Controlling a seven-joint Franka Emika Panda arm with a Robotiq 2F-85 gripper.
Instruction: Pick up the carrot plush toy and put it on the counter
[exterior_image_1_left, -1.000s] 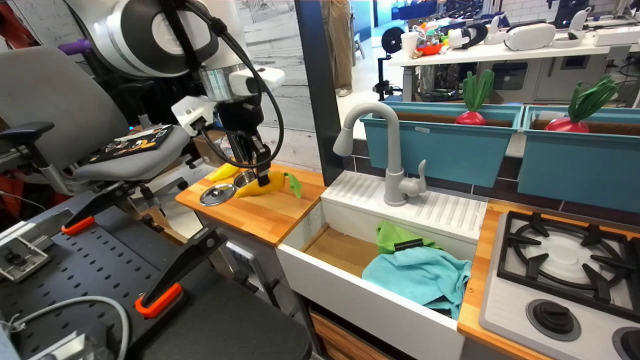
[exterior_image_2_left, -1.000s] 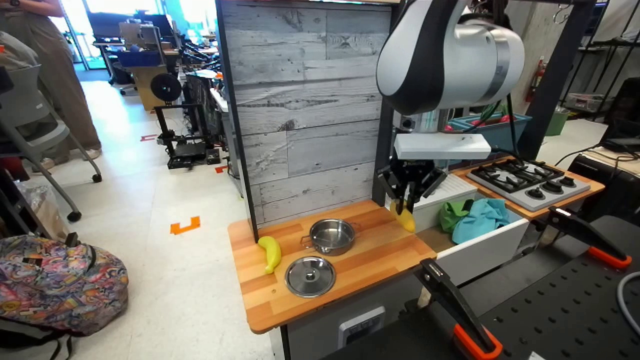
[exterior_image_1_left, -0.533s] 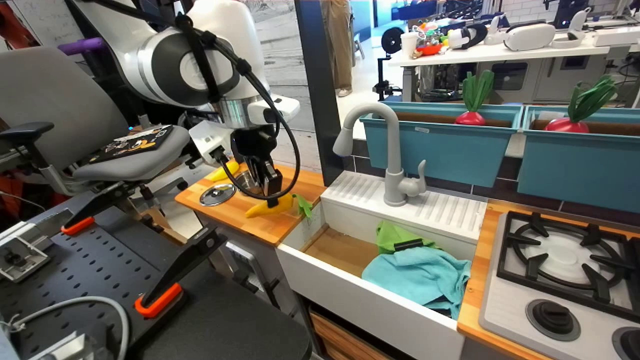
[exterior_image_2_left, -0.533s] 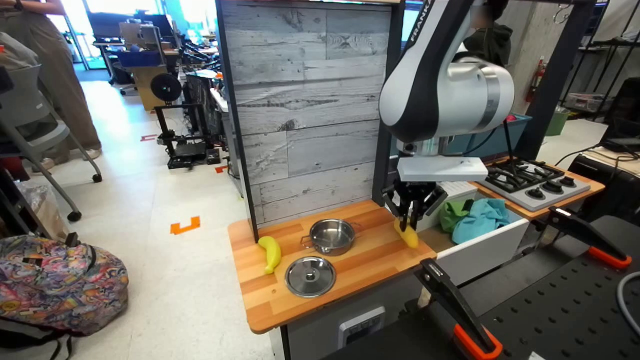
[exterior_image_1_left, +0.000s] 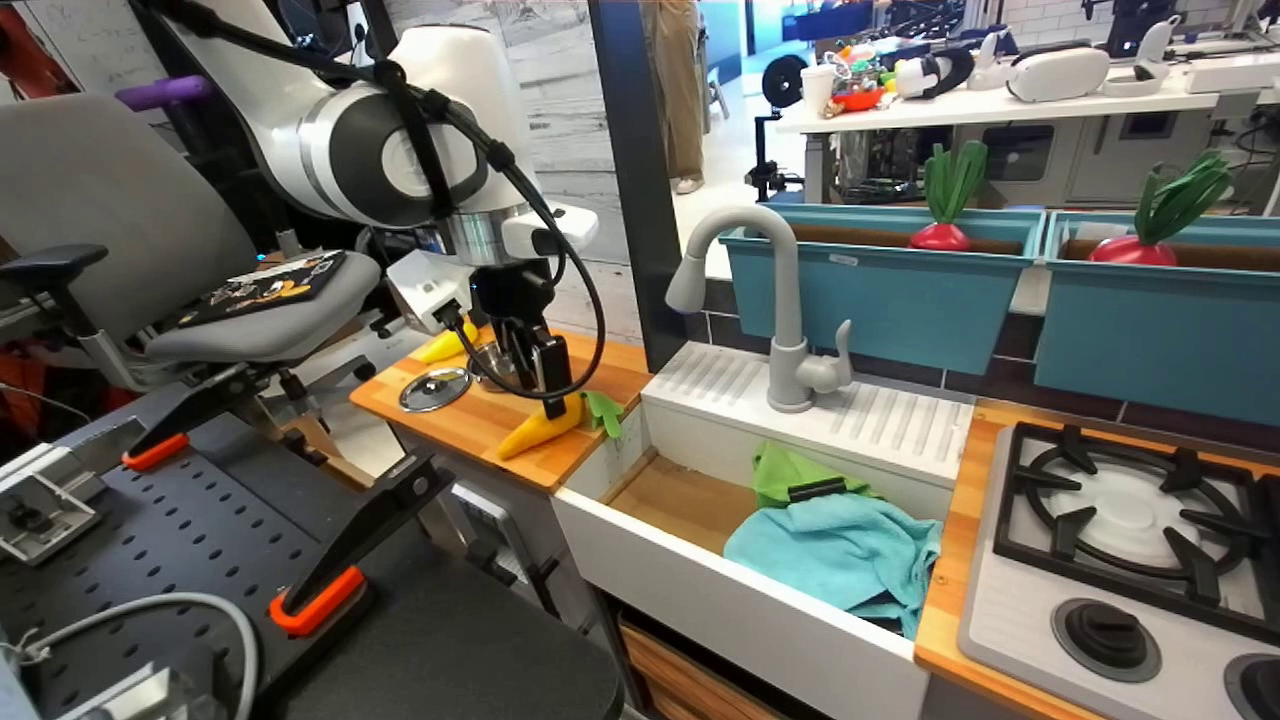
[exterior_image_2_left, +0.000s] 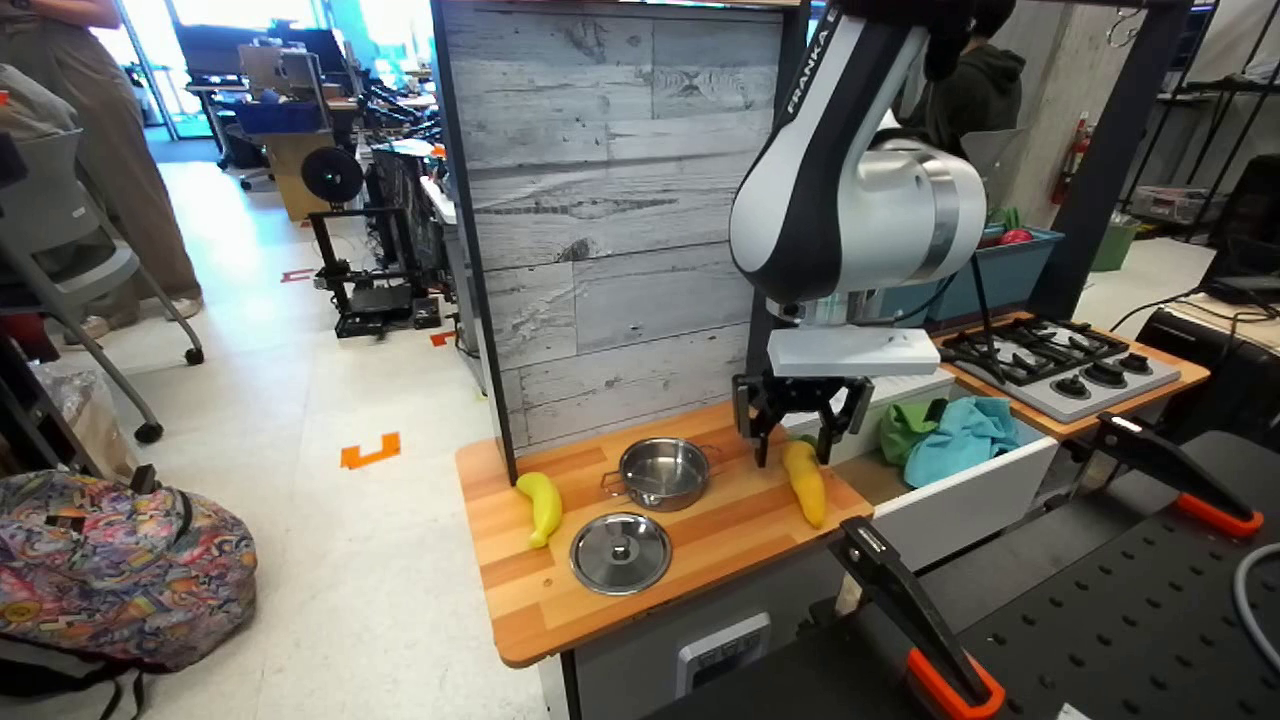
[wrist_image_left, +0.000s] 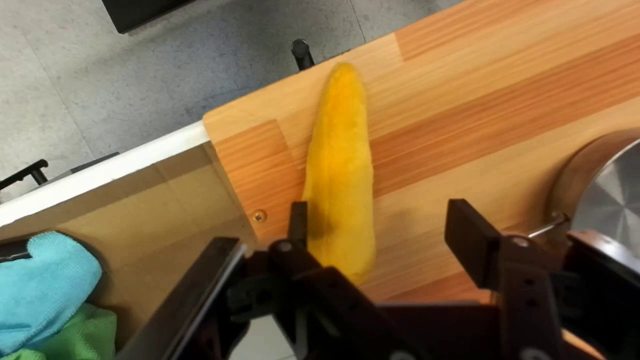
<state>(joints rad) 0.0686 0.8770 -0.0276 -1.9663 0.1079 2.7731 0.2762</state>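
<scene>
Carrot plush toy (wrist_image_left: 343, 165) lowered onto counter (exterior_image_2_left: 735, 510); claw (exterior_image_2_left: 793, 455) spread, one jaw just beside toy.

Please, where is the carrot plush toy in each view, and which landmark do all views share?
In an exterior view: carrot plush toy left of centre, below the middle.
In an exterior view: carrot plush toy right of centre, below the middle.
Wrist view: carrot plush toy near the picture's centre.
Shared landmark: turquoise cloth, right of centre in both exterior views, lower left in the wrist view.
</scene>
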